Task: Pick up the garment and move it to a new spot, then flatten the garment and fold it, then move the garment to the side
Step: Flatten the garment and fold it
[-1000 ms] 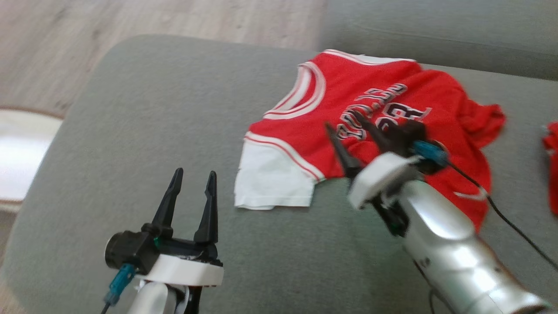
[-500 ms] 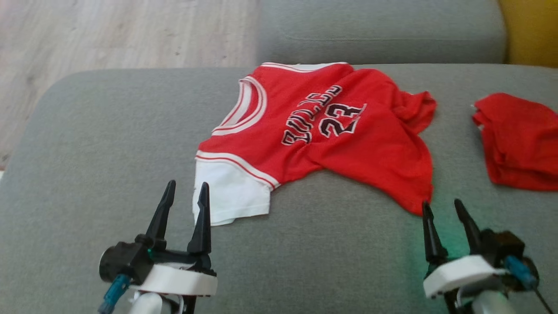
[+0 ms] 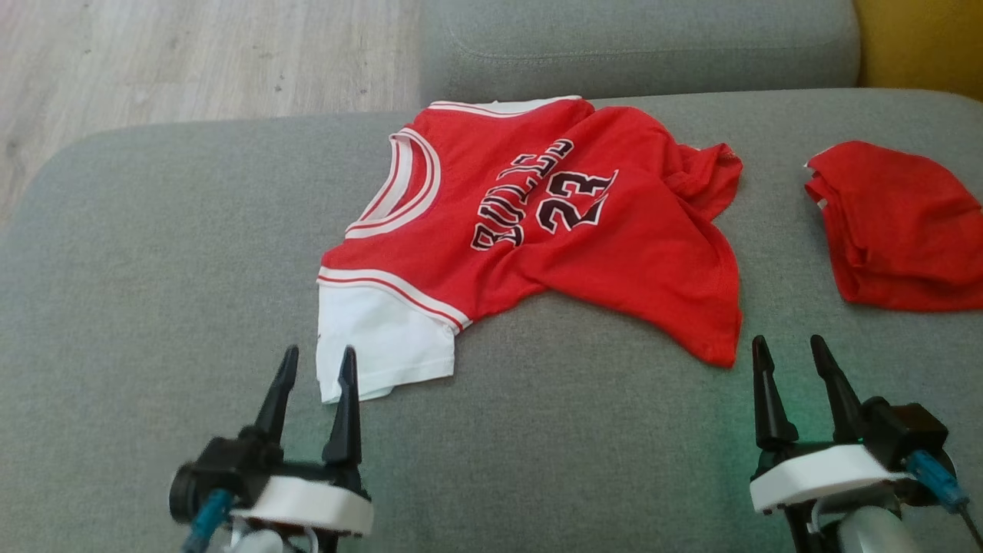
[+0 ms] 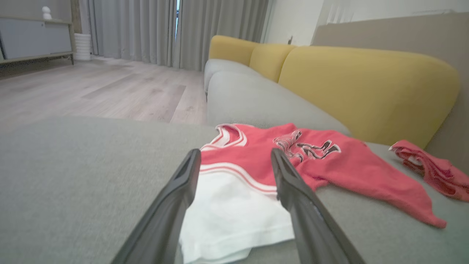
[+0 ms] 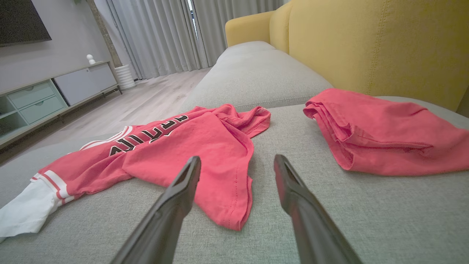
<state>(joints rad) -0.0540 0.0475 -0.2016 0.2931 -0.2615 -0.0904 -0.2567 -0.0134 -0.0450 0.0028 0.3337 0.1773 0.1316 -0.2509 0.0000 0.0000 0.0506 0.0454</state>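
The red number-23 jersey (image 3: pixel 537 223) lay crumpled on the grey sofa cushion (image 3: pixel 153 269), at the middle of the head view. Its collar pointed to the frame's left and its hem to the right, so its long axis ran roughly across the frame, just above both tools. The left gripper (image 3: pixel 319 352) stood at the lower left with its two dark fingers spread and nothing between them. Their tips were just beside the white sleeve (image 3: pixel 384 346), which in the left wrist view lay framed directly between the fingers. The right gripper (image 3: pixel 789 339), at the lower right, was likewise parted and empty, with the jersey's nearest red hem corner (image 3: pixel 718 349) just to the left of its tips. Each arm therefore looked nearer to one end, which would probably suit a two-handed pick-up. A second red garment (image 3: pixel 898 230), loosely folded, lay apart at the right edge. The jersey's far sleeve showed only as a thin white strip along the top, its upper-right side was bunched over itself, and the creased lettering above the number could still be read as BULLS
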